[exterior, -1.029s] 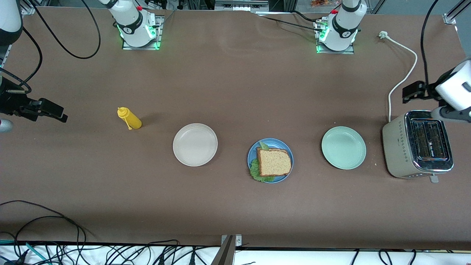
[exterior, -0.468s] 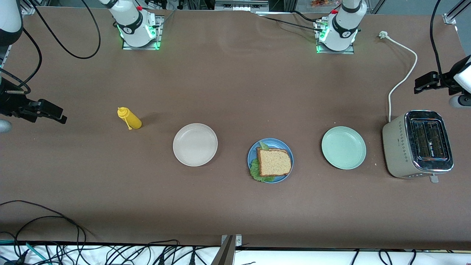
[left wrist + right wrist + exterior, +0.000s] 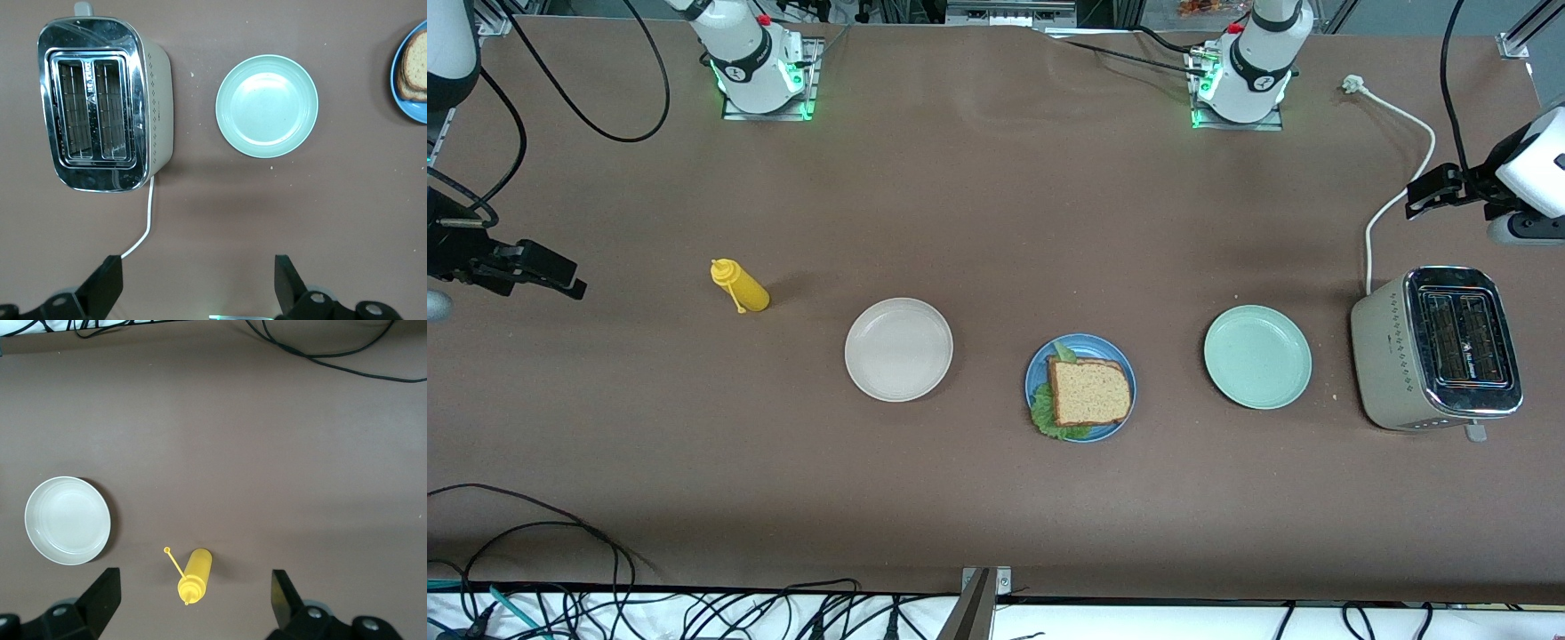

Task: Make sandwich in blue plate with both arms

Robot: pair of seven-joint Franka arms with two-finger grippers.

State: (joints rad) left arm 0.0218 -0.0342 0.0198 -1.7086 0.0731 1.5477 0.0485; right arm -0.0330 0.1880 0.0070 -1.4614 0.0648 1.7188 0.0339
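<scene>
The blue plate (image 3: 1080,433) lies near the middle of the table. On it sits the sandwich: a speckled brown bread slice (image 3: 1089,392) on top, with green lettuce (image 3: 1047,418) poking out underneath. The left wrist view catches only the plate's edge (image 3: 408,110) and the stacked bread (image 3: 415,67). My left gripper (image 3: 1427,189) (image 3: 198,267) hangs open and empty over the toaster's cord. High over the right arm's end of the table, my right gripper (image 3: 551,271) (image 3: 195,580) is open and empty, with the yellow bottle below it.
A yellow squeeze bottle (image 3: 739,286) (image 3: 193,572) stands upright. An off-white plate (image 3: 898,349) (image 3: 67,520) and a mint-green plate (image 3: 1257,356) (image 3: 267,105) flank the blue one. A toaster (image 3: 1440,348) (image 3: 100,113) with a white cord (image 3: 1400,178) stands at the left arm's end.
My left gripper has drawn away from over the toaster toward the bases and now hangs over the cord. The right gripper has barely shifted. The sandwich has not moved.
</scene>
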